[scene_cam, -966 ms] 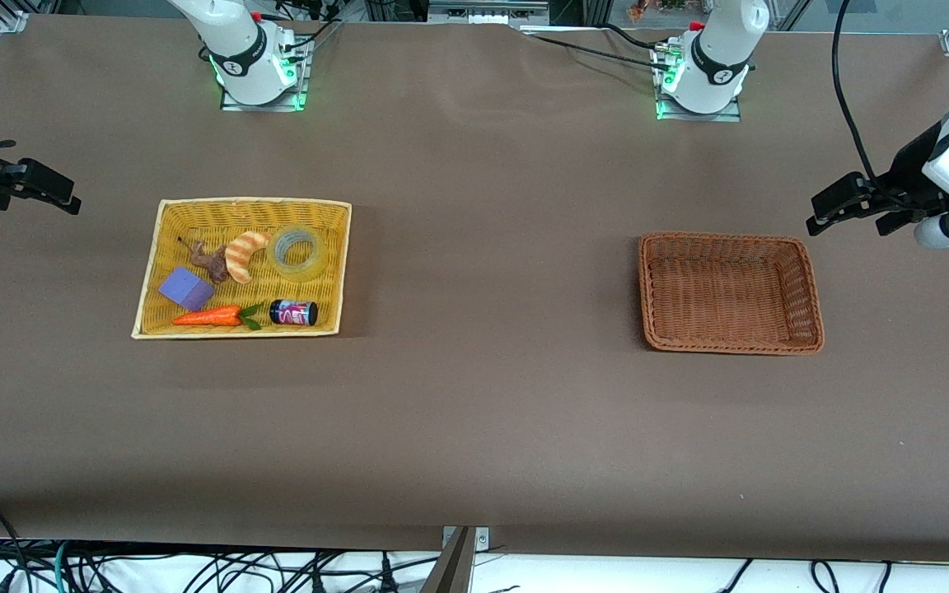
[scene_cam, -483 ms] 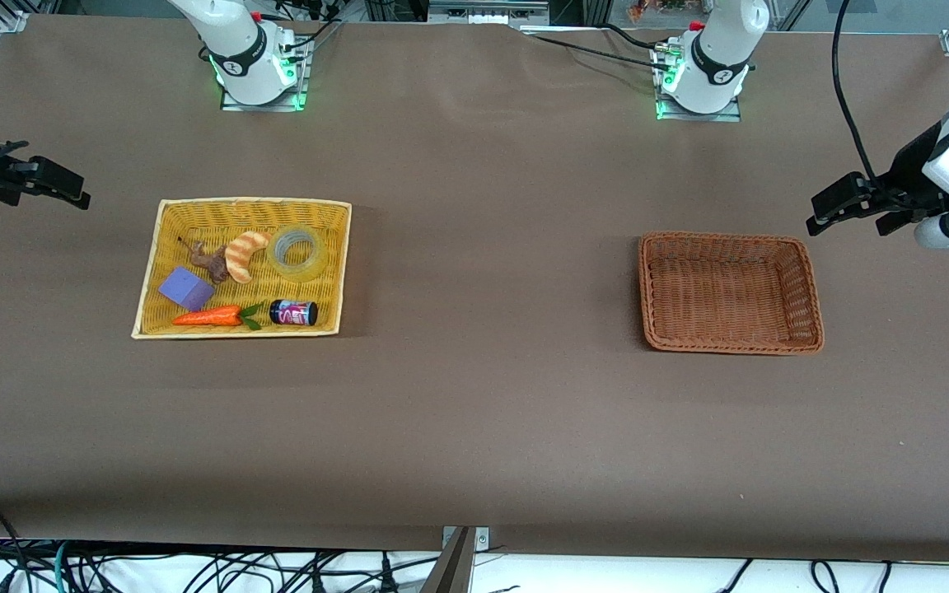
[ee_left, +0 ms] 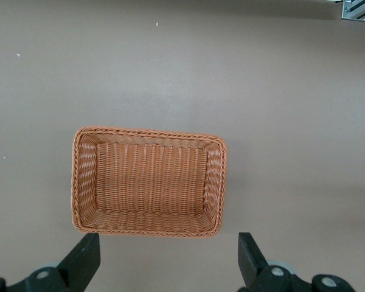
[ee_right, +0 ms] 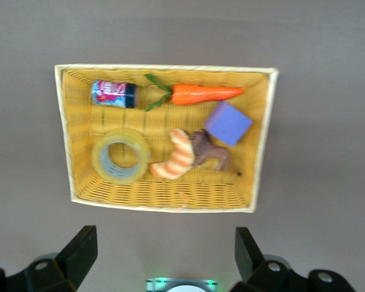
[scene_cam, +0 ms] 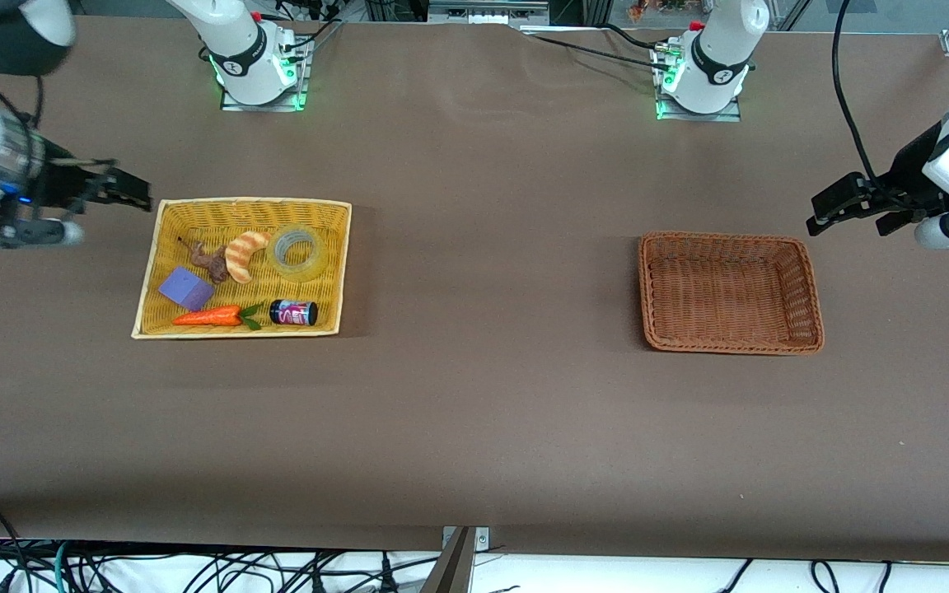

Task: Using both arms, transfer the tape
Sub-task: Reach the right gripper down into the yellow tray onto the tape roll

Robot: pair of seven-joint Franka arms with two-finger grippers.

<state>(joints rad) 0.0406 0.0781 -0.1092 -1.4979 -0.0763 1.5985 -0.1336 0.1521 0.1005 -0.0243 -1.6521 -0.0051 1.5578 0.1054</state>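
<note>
On the brown table (scene_cam: pixel 474 412), tape (scene_cam: pixel 297 252) is approached by the empty, wide-open right gripper (scene_cam: pixel 124 191); descent is needed next; the left gripper (scene_cam: pixel 841 210), open and empty, waits.

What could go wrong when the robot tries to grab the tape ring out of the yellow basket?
The tape lies flat right beside the croissant, so the right gripper, open near the yellow basket's corner, might bump or pinch the croissant instead. The tape also sits close to the basket's wall, so a finger could catch the rim and drag the basket. The left gripper waits open by the brown basket, so a poor handover might drop the tape on the table.
</note>
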